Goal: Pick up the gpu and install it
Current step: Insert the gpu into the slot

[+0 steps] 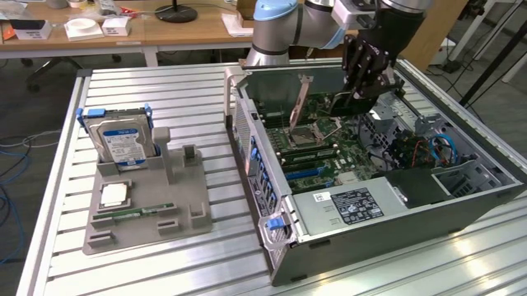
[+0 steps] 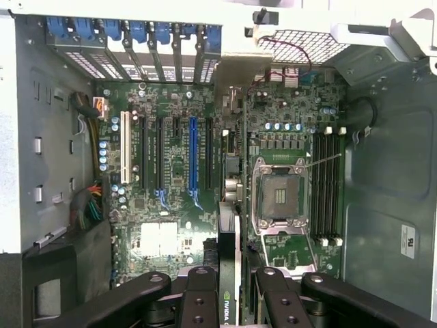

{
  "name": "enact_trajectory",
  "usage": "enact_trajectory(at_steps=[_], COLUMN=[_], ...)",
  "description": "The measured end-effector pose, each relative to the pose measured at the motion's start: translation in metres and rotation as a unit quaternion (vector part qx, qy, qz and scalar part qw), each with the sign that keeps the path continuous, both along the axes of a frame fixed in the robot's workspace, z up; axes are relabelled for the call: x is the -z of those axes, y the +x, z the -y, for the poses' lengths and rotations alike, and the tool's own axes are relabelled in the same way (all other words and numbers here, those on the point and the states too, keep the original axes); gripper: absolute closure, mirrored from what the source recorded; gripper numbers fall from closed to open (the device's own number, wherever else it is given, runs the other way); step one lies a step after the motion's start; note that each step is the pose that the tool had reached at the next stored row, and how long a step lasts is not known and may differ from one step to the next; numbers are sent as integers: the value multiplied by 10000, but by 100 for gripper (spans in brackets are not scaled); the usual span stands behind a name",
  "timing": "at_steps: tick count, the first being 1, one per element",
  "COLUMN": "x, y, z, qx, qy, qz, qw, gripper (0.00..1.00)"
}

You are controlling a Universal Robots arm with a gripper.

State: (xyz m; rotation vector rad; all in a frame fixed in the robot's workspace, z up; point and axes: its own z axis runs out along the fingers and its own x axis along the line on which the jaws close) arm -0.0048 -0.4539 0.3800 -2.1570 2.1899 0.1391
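Observation:
The gpu [image 1: 342,103] is a slim dark card with a silver bracket at one end, and it hangs above the motherboard [image 1: 317,157] inside the open computer case [image 1: 395,228]. My gripper [image 1: 358,95] is shut on its upper edge. In the wrist view the gpu [image 2: 229,232] shows edge-on between the black fingers [image 2: 198,294] of my gripper [image 2: 229,290]. Its bracket reaches toward the case's rear slot openings [image 2: 171,48]. The card hovers between the blue expansion slot [image 2: 192,154] and the CPU socket [image 2: 280,195], apart from the board.
A grey parts tray [image 1: 189,209] at the exterior view's left holds a hard drive [image 1: 122,143], a processor chip [image 1: 113,195] and a green memory stick [image 1: 132,213]. Case walls, the power supply [image 1: 350,206] and cables [image 1: 440,148] surround the board.

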Motion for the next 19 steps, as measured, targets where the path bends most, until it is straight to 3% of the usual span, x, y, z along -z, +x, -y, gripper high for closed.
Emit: enact_trajectory(at_steps=[19], x=[55], y=[0], z=[0], qx=[0], qy=[0], qz=[0], qw=[10000], gripper=[74])
